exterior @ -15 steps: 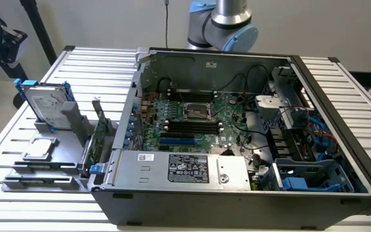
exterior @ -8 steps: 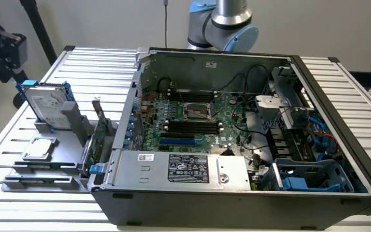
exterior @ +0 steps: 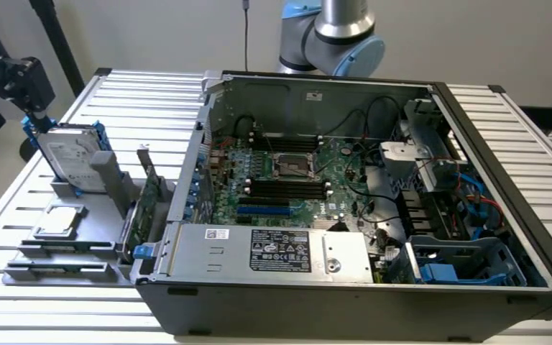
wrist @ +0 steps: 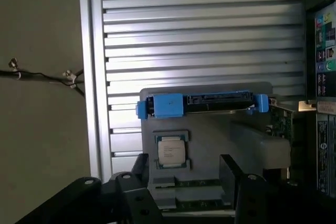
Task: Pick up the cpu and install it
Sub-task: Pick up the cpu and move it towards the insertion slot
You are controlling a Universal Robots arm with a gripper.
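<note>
The cpu (exterior: 57, 220) is a small square chip with a silvery top. It lies flat in a grey holder (exterior: 26, 248) on the table, at the exterior view's left. In the wrist view the cpu (wrist: 171, 151) lies beyond the black fingers (wrist: 140, 167), between their lines. My gripper (wrist: 186, 170) is open with nothing in it. The gripper (exterior: 29, 97) hangs high above the far end of the holder, well clear of the chip. The empty cpu socket (exterior: 293, 165) sits mid-motherboard inside the open computer case (exterior: 353, 284).
A silver hard drive (exterior: 70, 154) with blue side rails (wrist: 202, 103) stands upright in the holder just beyond the cpu. Black memory sticks (exterior: 60, 269) lie at the holder's near end. A green card (exterior: 141, 205) stands beside the case wall. The table top (wrist: 199, 30) is ribbed aluminium.
</note>
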